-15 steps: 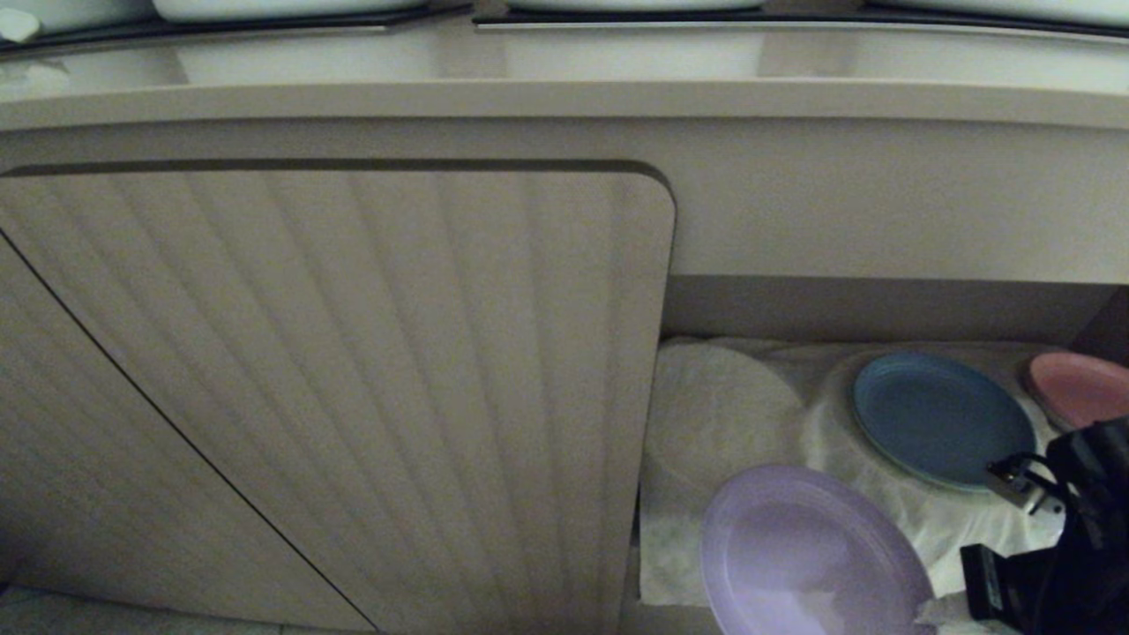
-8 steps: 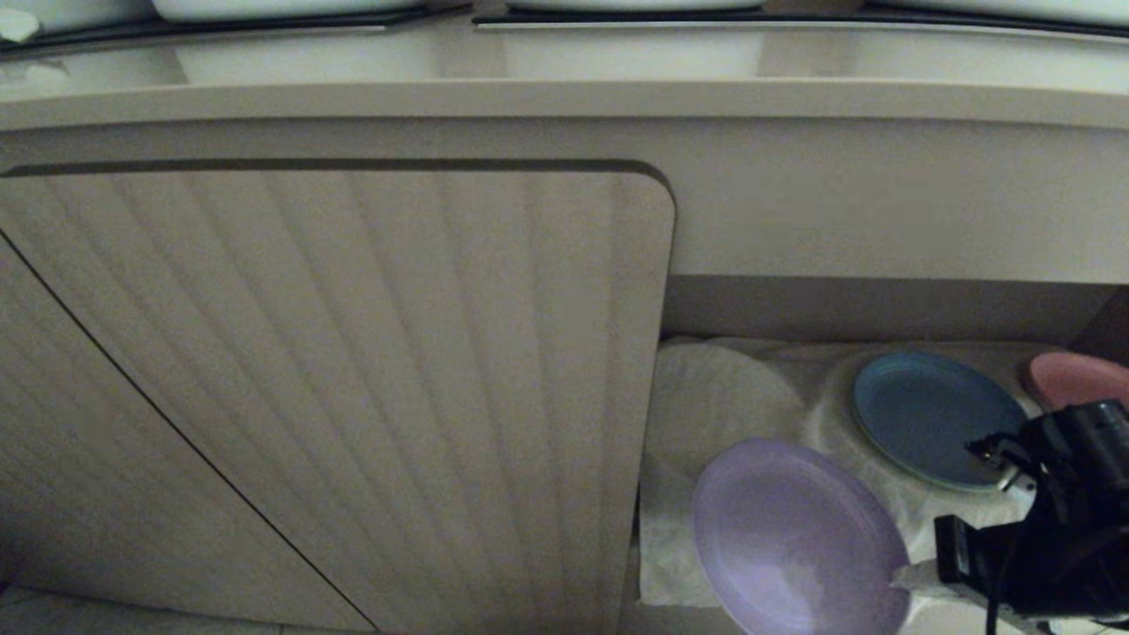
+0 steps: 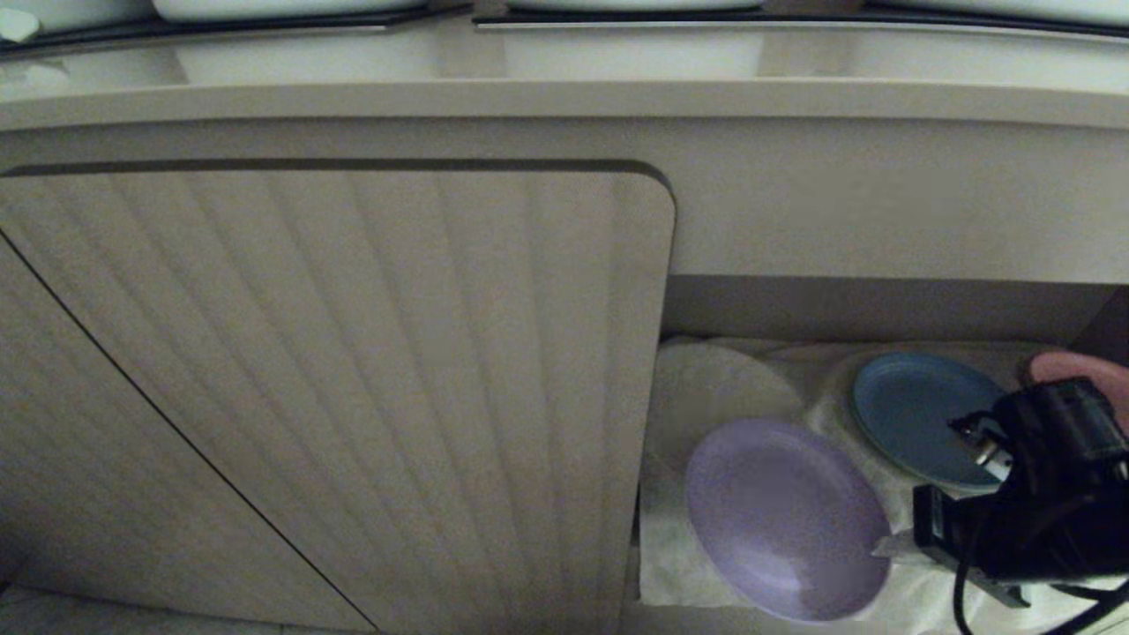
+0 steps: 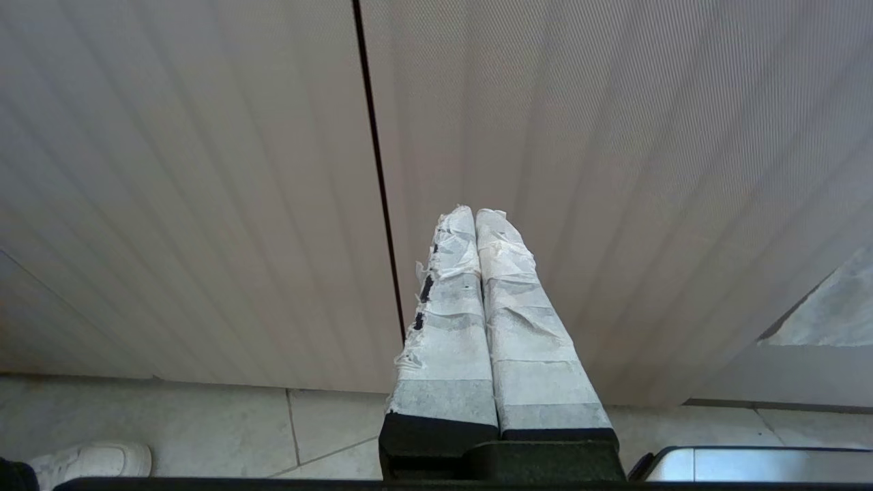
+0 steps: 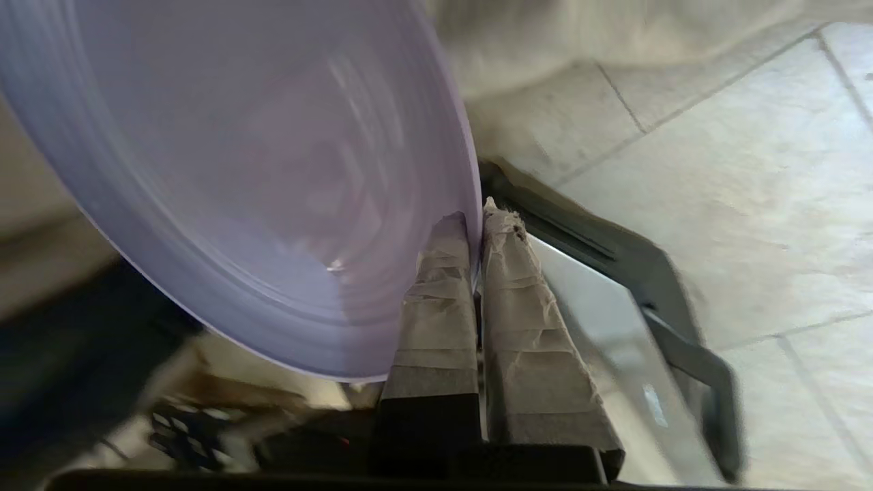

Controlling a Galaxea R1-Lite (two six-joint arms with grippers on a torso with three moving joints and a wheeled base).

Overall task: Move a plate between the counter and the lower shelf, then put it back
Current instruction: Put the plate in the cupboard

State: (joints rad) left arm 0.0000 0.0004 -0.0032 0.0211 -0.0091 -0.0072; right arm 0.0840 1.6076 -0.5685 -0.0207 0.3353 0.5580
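The right gripper (image 5: 475, 218) is clamped on the rim of the lavender plate (image 3: 785, 516), which hangs tilted over the white cloth (image 3: 926, 520) at the front of the lower shelf (image 3: 882, 309), beside the blue plate (image 3: 913, 414). It looks light, stiff and slick, so a firm edge pinch suits it. The left gripper (image 4: 475, 213) rests closed and empty by the cabinet door (image 4: 204, 170).

plate (image 3: 781, 516) in lower shelf (image 3: 882, 309), left of 2 other plates (image 3: 913, 414), under counter (image 3: 564, 66)
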